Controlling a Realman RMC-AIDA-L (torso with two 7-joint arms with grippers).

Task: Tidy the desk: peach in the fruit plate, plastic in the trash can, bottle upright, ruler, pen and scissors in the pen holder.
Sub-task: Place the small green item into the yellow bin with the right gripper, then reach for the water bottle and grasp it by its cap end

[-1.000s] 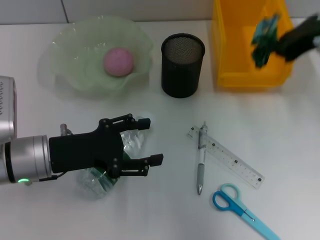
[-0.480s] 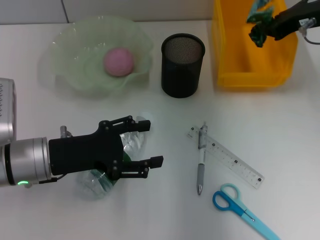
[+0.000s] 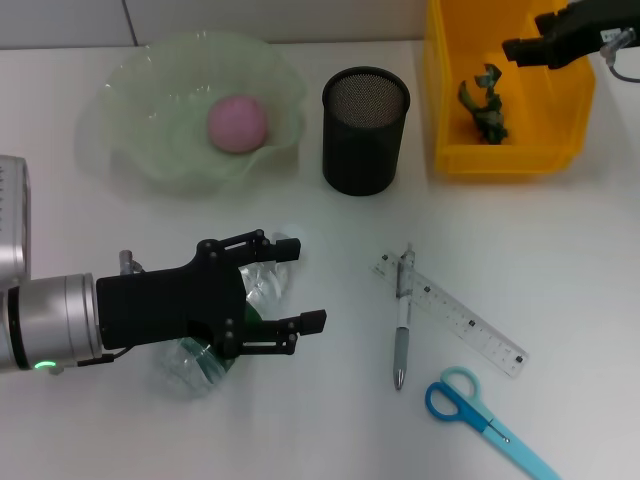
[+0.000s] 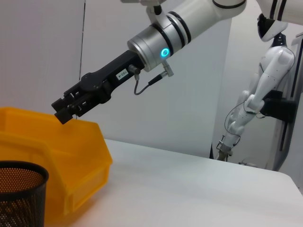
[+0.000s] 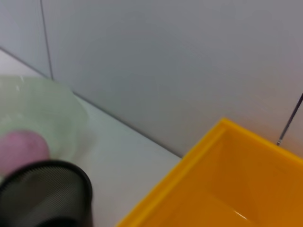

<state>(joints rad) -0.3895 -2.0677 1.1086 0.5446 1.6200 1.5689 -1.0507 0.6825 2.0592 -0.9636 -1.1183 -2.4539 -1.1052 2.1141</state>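
Bottle [image 3: 215, 340] lies flat under open left claw [image 3: 298, 283], cap end hidden.

A pink peach [image 3: 238, 123] sits in a pale green glass fruit plate [image 3: 140, 150], with a black mesh pen holder [image 3: 365, 130] to its right. Right of that, a yellow plastic bin [image 3: 450, 90] holds crumpled green plastic [image 3: 484, 103]. Nearer the front, a clear ruler [image 3: 465, 322], a grey pen [image 3: 402, 320] across it and blue scissors [image 3: 480, 415] lie right of a clear plastic bottle [image 3: 195, 360] on its side.
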